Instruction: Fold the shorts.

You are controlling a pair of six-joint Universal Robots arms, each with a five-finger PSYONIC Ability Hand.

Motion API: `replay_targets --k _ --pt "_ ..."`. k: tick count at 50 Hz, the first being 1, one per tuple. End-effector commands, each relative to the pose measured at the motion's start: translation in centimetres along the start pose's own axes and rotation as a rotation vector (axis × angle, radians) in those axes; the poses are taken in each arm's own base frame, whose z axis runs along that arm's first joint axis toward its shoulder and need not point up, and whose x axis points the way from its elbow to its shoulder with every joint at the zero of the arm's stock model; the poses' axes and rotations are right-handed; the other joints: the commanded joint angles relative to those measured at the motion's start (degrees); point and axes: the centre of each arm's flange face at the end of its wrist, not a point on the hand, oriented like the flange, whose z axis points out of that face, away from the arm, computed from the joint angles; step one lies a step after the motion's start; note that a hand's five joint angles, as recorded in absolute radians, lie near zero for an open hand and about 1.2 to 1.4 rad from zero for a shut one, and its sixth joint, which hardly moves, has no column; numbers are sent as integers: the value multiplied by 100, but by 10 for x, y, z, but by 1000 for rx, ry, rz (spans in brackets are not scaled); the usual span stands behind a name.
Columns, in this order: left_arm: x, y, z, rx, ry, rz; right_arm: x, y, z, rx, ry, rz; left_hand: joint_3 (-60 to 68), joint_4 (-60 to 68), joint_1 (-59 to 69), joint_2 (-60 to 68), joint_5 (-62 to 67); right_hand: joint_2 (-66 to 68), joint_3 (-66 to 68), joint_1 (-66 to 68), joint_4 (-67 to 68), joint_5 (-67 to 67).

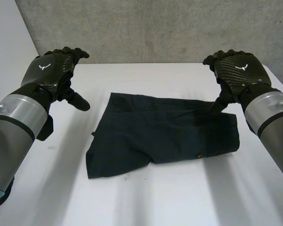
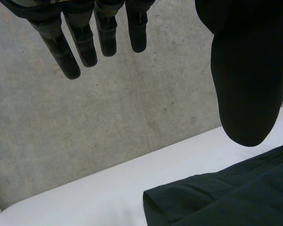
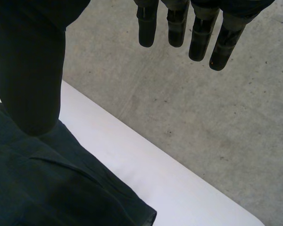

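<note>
Left robot hand (image 1: 54, 70) and right robot hand (image 1: 238, 70) both hang in the air with fingers straight and thumbs spread, holding nothing; the left one is off the far left corner of the shorts (image 1: 165, 129), clear of the cloth, and the right one is over their far right corner. The dark shorts lie flat in the middle of the white table (image 1: 155, 202), well back from its near edge. Their long axis runs left to right, tipped a little so that the left end sits nearer. The leg hems seem to point left and the waist right, where a small stud (image 1: 199, 154) shows at the near edge. The main risk is probably an uneven grab: if one robot hand pinches only the top layer, or closes sooner than the other, the cloth could bunch or skew and the fold would land crooked. Pressing fingertips along the table might also drag the whole garment instead of lifting an edge.
</note>
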Motion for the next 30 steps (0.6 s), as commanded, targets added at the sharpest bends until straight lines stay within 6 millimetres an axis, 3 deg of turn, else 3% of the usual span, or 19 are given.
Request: replay_targets --k 1,9,16,20,24,30 --pt "1 -1 2 7 7 0 7 -12 3 18 19 -14 -150 -142 -144 -126 -66 -240 -173 -135 -320 -1035" --pt "5 19 35 -47 31 28 22 -18 0 -110 21 -63 -150 -142 -145 -126 -66 -240 -173 -135 -320 -1035" --pt "8 55 75 -117 44 142 10 19 20 -232 -88 -45 -150 -142 -145 -126 -66 -240 -173 -135 -320 -1035" --pt "13 89 98 -176 61 201 11 45 33 -302 -100 -35 -167 -159 -161 -143 -83 -240 -173 -135 -320 -1035" --pt "20 111 108 -213 90 209 9 63 43 -349 -112 -28 -150 -143 -145 -127 -66 -240 -173 -135 -320 -1035" --pt "32 128 112 -235 204 197 13 81 53 -392 -106 -21 -100 -92 -94 -76 -16 18 85 123 -62 -776"
